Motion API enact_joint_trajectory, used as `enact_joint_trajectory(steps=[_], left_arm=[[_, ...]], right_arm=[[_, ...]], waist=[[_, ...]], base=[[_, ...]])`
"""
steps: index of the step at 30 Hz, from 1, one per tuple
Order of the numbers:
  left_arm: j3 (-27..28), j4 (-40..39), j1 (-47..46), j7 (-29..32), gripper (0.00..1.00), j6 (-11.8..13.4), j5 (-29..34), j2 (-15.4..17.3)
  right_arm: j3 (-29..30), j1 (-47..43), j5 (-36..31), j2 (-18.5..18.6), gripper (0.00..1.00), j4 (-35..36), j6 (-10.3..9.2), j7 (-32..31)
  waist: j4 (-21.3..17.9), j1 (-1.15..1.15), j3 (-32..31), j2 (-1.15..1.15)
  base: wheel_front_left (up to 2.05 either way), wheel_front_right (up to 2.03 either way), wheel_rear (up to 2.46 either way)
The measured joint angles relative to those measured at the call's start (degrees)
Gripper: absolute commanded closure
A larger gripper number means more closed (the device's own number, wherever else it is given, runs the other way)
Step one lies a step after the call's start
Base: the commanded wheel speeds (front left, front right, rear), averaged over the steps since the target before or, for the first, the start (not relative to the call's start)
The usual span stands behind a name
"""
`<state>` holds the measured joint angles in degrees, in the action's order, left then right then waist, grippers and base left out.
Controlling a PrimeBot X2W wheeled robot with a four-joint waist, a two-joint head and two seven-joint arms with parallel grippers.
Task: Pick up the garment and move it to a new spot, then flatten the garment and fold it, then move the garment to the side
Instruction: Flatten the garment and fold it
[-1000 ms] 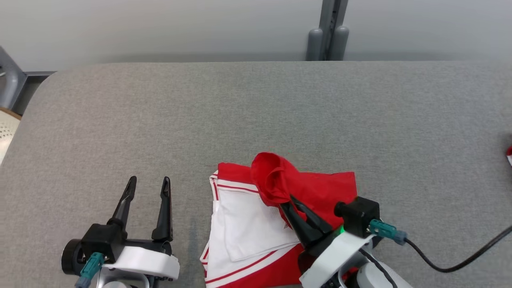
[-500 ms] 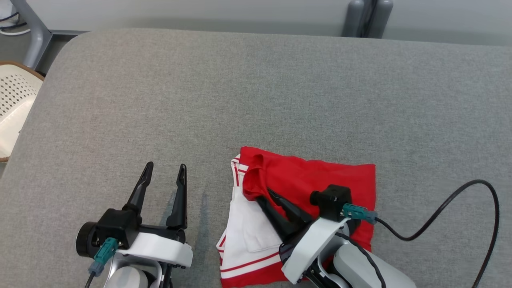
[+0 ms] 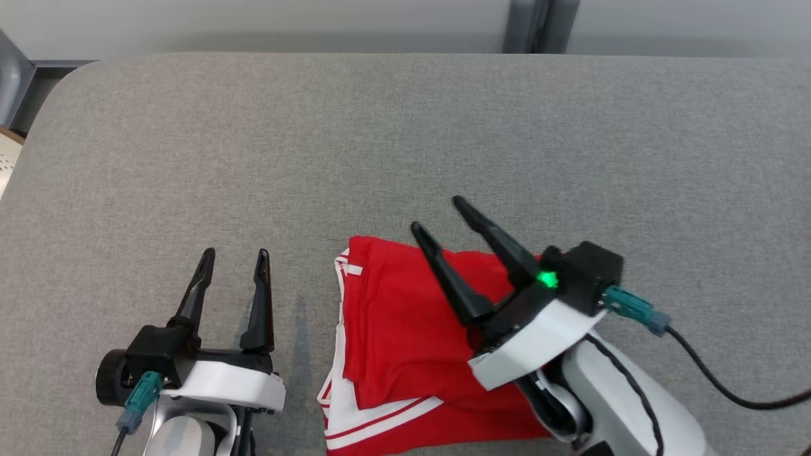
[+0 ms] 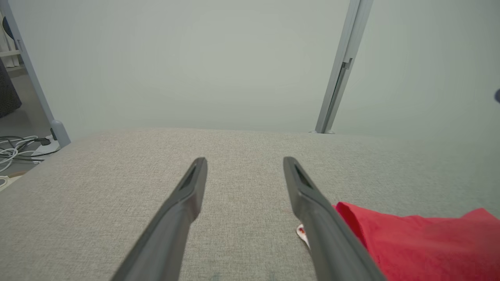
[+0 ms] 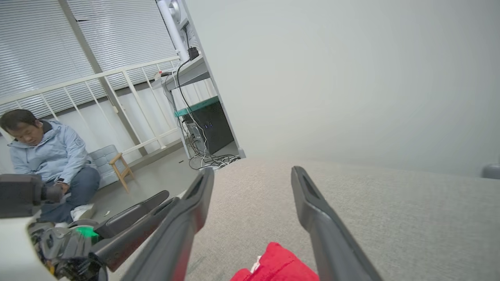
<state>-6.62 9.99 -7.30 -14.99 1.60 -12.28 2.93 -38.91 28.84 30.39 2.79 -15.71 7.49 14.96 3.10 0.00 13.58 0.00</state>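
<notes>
Garment [image 3: 405,354] first: the red cloth with white trim [image 3: 380,418] lies folded at the near edge of the grey tabletop [image 3: 380,126], between the two arms, its lower edge running out of the bottom of the head view. The left end effector [image 3: 235,253] sits low just beside it, fingers spread and empty. The right end effector [image 3: 436,213] hovers over the garment's far right part, fingers wide apart with nothing between them, tips reaching past the far hem. The fold looks laid, so the step in hand seems to be clearing the right arm and readying the move to the side. To do it well, that arm should lift away without a finger catching the top layer, which sits slightly skewed over the trimmed layer beneath. Any later grasp should pinch all layers together at an edge, and the slide should run low and even so the stack does not open. Beyond the garment the tabletop stretches to a pale wall [image 3: 253,25] with a grey post [image 3: 538,25]. The left wrist view shows the garment's corner standing up a little off the surface, which the head view flattens out. The right wrist view shows, farther off, a person [image 5: 50,156] seated by a white railing [image 5: 117,84].
</notes>
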Motion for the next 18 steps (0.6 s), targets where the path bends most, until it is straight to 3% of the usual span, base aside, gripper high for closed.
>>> enact_joint_trajectory(steps=[12, 18], left_arm=[[3.8, -0.8, 2.5, 0.0, 0.00, 0.3, 0.8, 1.4], [4.3, -0.6, 5.6, 0.0, 0.00, 0.2, 1.4, 2.3]], right_arm=[[25.4, -15.1, -10.7, 5.4, 0.00, 6.7, 0.00, 0.0], [32.7, -22.1, -13.4, 6.6, 0.00, 8.2, -0.01, -0.4]], waist=[[-3.2, 0.00, -3.2, 0.00], [-4.1, 0.00, -6.0, 0.00]], base=[[0.00, 0.00, 0.00], [0.00, 0.00, 0.00]])
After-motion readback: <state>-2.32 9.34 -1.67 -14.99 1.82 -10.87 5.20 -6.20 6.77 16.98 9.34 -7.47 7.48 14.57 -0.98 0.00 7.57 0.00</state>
